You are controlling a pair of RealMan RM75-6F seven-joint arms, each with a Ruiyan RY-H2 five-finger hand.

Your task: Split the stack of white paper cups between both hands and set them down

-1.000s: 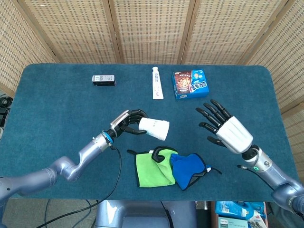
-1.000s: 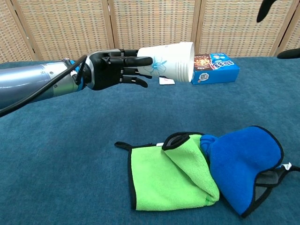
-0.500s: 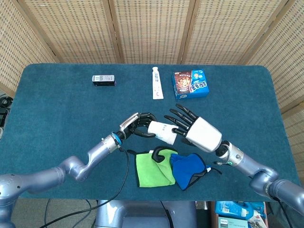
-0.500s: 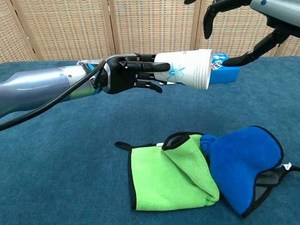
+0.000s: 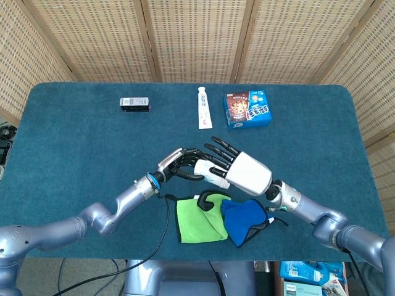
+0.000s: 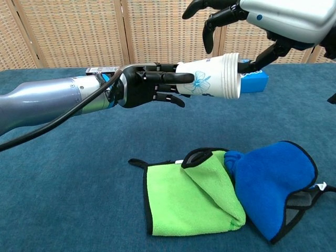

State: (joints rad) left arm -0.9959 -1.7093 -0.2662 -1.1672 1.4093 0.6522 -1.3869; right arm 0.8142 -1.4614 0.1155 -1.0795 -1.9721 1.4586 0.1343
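So the stack of white paper cups (image 6: 210,80) is up in the air over the middle of the table, lying on its side with the open rims pointing right. The left hand (image 6: 144,85) has it wrapped by the base end, fingers closed around the narrow part, so that one's clearly holding.

The right hand (image 5: 237,169) is right at the rim end of the stack. Its fingers are spread apart and arched over the top of the cups, with the thumb coming in underneath near the rims. Doesn't look closed on anything yet, I'd call it open and reaching.

Progress-wise, my read: the stack is lifted and presented, but nothing's been split. The rims still sit nested together. Left to do: right hand takes hold of the outer cups, pull apart, then both halves go down on the table.

Hard to make out: how many cups are in there, and whether the right fingertips are actually touching the cups or just hovering. In the chest view the right hand is cut off at the top edge.

Below the cups, on the near side, there's a green cloth (image 6: 189,197) and a blue cloth (image 6: 275,181). Far side has a snack box (image 5: 247,108), a tube (image 5: 204,107) and a small dark box (image 5: 135,103).
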